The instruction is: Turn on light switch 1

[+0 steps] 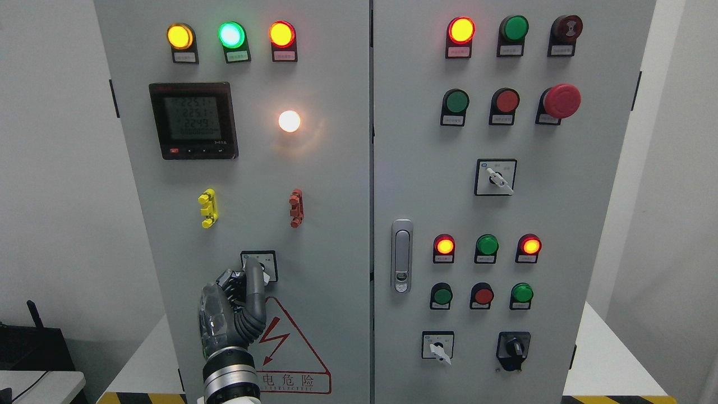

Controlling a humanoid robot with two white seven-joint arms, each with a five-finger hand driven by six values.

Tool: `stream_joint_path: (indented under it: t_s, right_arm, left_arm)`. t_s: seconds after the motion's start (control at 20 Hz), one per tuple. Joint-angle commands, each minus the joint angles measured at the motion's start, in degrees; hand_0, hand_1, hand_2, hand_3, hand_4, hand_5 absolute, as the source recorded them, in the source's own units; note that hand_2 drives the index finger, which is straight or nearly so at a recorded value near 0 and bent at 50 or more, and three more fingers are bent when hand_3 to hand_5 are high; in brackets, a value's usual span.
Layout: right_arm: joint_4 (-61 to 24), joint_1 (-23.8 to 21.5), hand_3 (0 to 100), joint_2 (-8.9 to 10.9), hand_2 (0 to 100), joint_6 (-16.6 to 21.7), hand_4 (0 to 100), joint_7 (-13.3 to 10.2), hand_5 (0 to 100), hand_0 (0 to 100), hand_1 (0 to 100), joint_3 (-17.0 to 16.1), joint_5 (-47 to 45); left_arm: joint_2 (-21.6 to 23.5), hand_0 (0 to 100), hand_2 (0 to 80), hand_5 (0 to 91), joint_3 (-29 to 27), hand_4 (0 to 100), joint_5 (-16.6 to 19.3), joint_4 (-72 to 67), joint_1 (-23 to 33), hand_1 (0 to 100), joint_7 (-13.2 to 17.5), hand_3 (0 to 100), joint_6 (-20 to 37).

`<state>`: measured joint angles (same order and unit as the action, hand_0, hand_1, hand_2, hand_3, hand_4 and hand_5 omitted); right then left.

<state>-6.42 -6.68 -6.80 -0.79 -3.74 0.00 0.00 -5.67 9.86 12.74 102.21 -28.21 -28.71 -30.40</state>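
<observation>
Reaching up from the bottom edge, the left hand point(238, 306) is at the small rotary switch point(259, 265) low on the left door of the cabinet point(336, 224), just above the red warning triangle point(291, 348). One grey finger point(255, 280) is stretched up and lies over the switch knob; the other fingers look curled behind it. I cannot tell whether the knob is really pinched or only touched, because the finger hides it. The right hand is not visible.

I judge this switch to be a stiff, rigid selector fixed to the panel: it will not move away, but it turns only around its own axis and probably clicks with some resistance. The knob is small and smooth plastic, so it may slip. The best hold is on the two sides of the little lever, pressing firmly, then twisting the wrist. The white lamp point(289, 121) higher on the same door is glowing.
</observation>
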Motion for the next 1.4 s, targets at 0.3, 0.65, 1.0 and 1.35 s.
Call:
stream_joint_path:
  t_s: [0.3,0.65,1.0,1.35]
  right_arm:
    - [0.0,0.0,0,0.04,0,0.0,0,0.0,0,12,39,1.0,-1.4]
    - [0.0,0.0,0,-0.05,0,0.0,0,0.0,0,12,39,1.0,-1.4]
    - [0.0,0.0,0,0.04,0,0.0,0,0.0,0,12,39,1.0,-1.4]
    - [0.0,0.0,0,0.04,0,0.0,0,0.0,0,12,39,1.0,-1.4]
  left_arm:
    - [-0.1,55,63.2,75.8,0.1,85,0.0,0.0,0.1,18,0.0,85,0.0]
    - [-0.2,55,63.3,75.7,0.0,85,0.0,0.0,0.3,19,0.0,84,0.0]
    - [-0.2,50,63.4,75.7,0.0,85,0.0,0.3,0.3,18,0.0,84,0.0]
    - [-0.4,30,63.4,75.4,0.0,85,0.1,0.4,0.5,24,0.0,84,-0.1]
